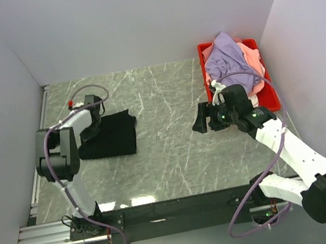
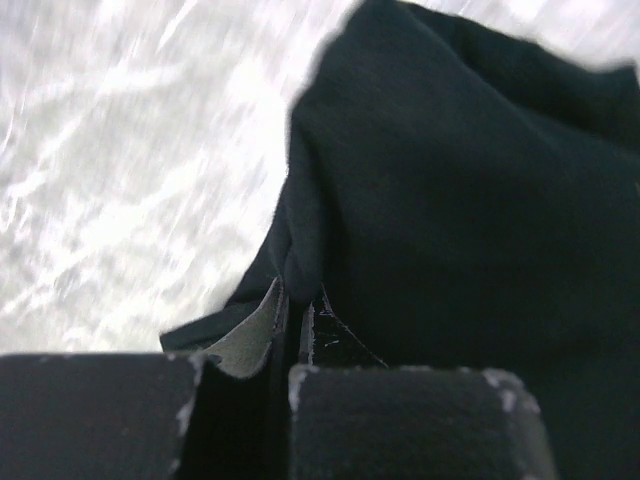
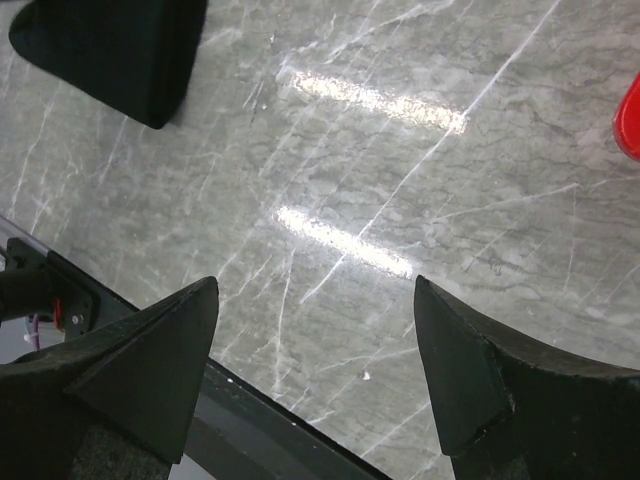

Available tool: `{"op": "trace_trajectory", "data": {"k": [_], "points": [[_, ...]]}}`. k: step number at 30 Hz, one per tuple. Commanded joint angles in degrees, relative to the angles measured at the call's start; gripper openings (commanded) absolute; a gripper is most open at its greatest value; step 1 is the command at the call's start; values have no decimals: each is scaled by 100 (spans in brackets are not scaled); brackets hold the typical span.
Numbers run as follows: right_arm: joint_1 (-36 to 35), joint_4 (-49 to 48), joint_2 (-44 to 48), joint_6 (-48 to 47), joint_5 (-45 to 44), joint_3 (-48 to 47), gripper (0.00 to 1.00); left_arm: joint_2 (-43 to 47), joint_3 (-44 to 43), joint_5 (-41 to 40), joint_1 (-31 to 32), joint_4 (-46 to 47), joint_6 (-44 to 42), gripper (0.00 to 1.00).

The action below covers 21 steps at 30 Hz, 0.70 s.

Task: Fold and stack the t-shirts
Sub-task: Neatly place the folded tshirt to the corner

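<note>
The black t-shirt [image 1: 115, 137] lies folded into a rough rectangle at the left of the table; it fills the right part of the left wrist view [image 2: 470, 200] and shows at the top left of the right wrist view [image 3: 110, 45]. My left gripper [image 1: 92, 130] [image 2: 295, 315] is at the shirt's left edge, shut on a fold of the black cloth. A lavender t-shirt [image 1: 227, 57] and a salmon-pink t-shirt [image 1: 254, 60] are heaped in the red bin [image 1: 271, 101]. My right gripper [image 1: 200, 120] [image 3: 315, 300] is open and empty over bare table, left of the bin.
The red bin stands at the back right against the wall; its corner shows in the right wrist view [image 3: 632, 120]. White walls close in the table on the left, back and right. A black rail [image 1: 178, 206] runs along the near edge.
</note>
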<state>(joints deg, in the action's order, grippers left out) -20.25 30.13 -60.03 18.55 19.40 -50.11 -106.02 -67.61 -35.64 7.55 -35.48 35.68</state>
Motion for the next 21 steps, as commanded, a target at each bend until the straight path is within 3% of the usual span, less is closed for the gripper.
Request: {"op": "trace_trajectory", "data": {"k": [1, 6, 14, 21], "points": [[74, -157, -35, -44, -85, 10, 85, -419, -857, 118, -131, -63, -210, 0], [118, -148, -167, -44, -112, -25, 85, -973, -1543, -39, -351, -222, -395, 0], [214, -148, -360, -35, -112, -69, 85, -1087, -1711, 224, -535, 77, -677, 0], [232, -130, -352, -44, -270, -25, 85, -1623, -2702, 109, -1001, -204, -449, 0]]}}
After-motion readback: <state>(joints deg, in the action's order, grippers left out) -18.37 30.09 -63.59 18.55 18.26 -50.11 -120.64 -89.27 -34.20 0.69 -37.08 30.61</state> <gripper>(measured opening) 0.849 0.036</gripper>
